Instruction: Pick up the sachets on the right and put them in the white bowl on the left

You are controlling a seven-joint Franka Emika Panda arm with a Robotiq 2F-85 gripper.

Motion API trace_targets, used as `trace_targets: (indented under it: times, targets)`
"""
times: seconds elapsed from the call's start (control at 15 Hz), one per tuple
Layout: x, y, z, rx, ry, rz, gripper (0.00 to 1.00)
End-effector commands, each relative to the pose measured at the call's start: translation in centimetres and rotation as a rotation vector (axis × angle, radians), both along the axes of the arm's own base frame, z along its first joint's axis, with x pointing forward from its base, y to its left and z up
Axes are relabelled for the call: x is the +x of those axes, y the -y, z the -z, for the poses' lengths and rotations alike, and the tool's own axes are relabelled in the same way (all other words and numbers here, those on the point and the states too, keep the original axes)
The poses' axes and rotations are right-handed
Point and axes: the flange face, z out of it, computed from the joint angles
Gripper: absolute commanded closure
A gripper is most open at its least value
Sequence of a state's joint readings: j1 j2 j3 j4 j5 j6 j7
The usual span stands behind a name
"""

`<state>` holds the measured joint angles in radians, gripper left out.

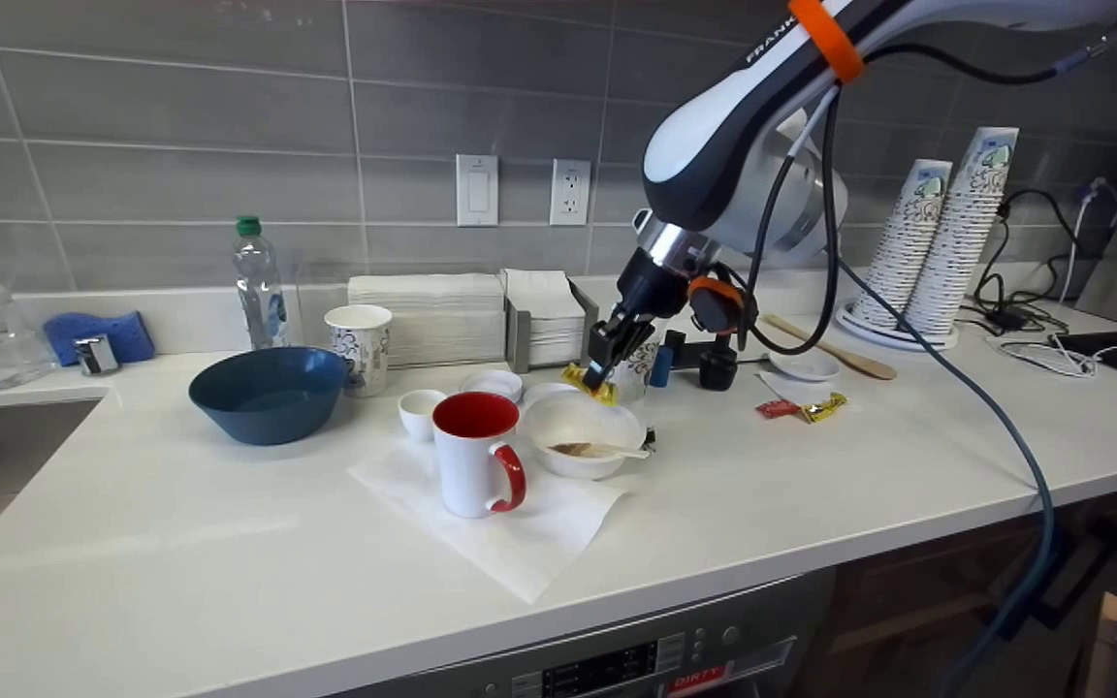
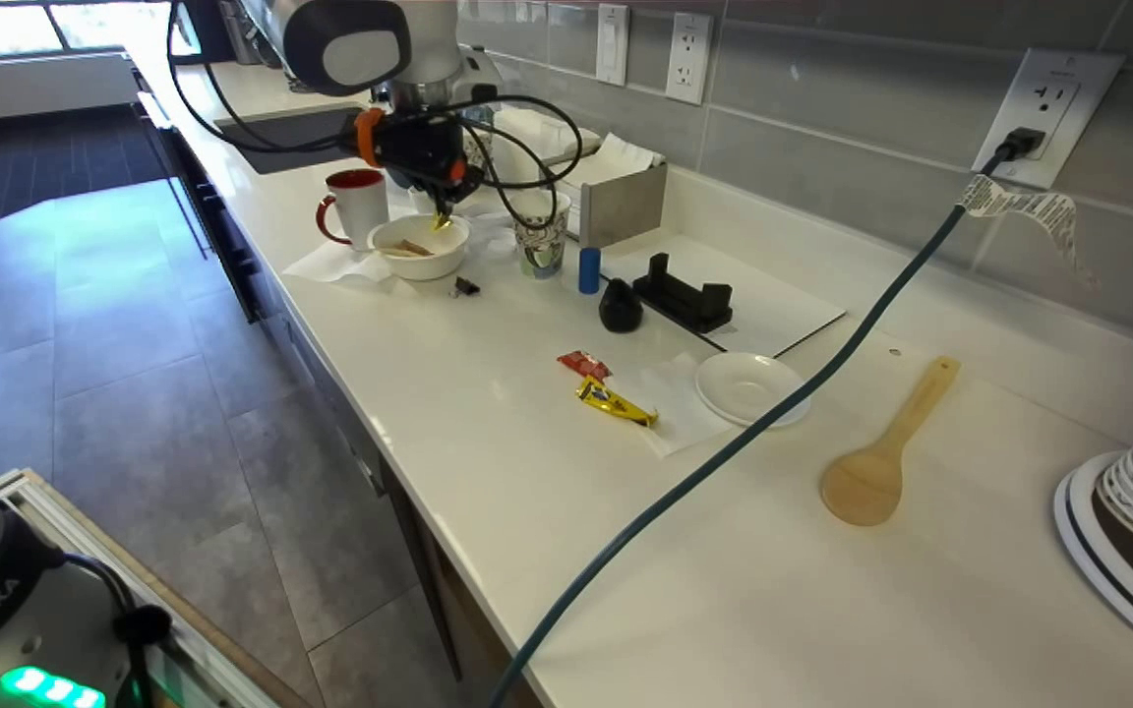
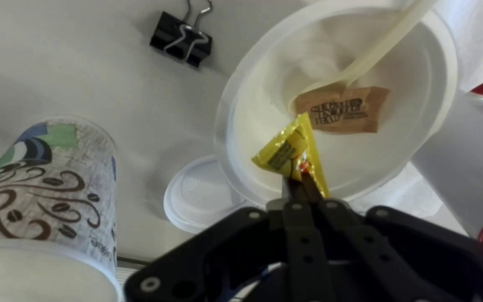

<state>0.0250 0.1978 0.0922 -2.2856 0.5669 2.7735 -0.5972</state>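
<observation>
The white countertop (image 1: 229, 562) forms the work surface. Above it, my arm (image 1: 709, 170) slants down and terminates in my claw (image 3: 301, 180), which is tilted with its fingertips lowermost.

The blue bowl (image 1: 268, 397) stands on the countertop, well apart from the claw. The white bowl (image 1: 558, 422) is located below my fingertips. The red-handled mug (image 1: 463, 470) stands upright just beside the white bowl; I cannot confirm contact between the two. A patterned paper cup (image 3: 44, 180) stands near the white bowl, on the side away from the mug. The white saucer (image 2: 739, 383) is positioned well apart from all three.

Inside the white bowl, a pale spoon (image 3: 386, 48) rests with its handle across the rim. A brown sugar packet (image 3: 346, 111) overlaps its lower end.

The held yellow sachet (image 3: 285, 153) is clamped in my claw: the fingers are brought together with only the sachet between them. Its free portion projects past the fingertips, over the white bowl.

The loose yellow sachet (image 2: 616, 401) and the red sachet (image 2: 584, 366) lie just beside each other on the countertop, near the white saucer; whether they touch, I cannot determine.

A black binder clip (image 3: 180, 44) lies near the white bowl.
</observation>
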Motion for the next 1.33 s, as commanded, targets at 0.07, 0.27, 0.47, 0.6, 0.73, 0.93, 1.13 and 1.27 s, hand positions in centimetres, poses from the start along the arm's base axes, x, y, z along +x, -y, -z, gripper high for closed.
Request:
trace_targets:
  times: [0.07, 0.27, 0.47, 0.6, 0.73, 0.93, 1.13, 1.27]
  targets:
    - [0.9, 0.5, 1.3, -0.031, 0.017, 0.011, 0.73]
    - [0.2, 0.6, 0.9, -0.051, 0.018, 0.013, 0.53]
    - [-1.5, 1.2, -1.0, -0.070, 0.016, 0.045, 0.32]
    - [-3.4, 1.8, -2.4, -0.075, -0.039, 0.090, 0.18]
    - [-6.0, 2.3, -3.8, -0.067, -0.137, 0.107, 0.06]
    - [-9.5, 4.3, -5.7, -0.056, -0.270, 0.214, 0.00]
    - [-11.5, 8.3, -7.0, -0.041, -0.318, 0.376, 0.00]
    - [-12.4, 11.6, -6.8, -0.030, -0.340, 0.492, 0.00]
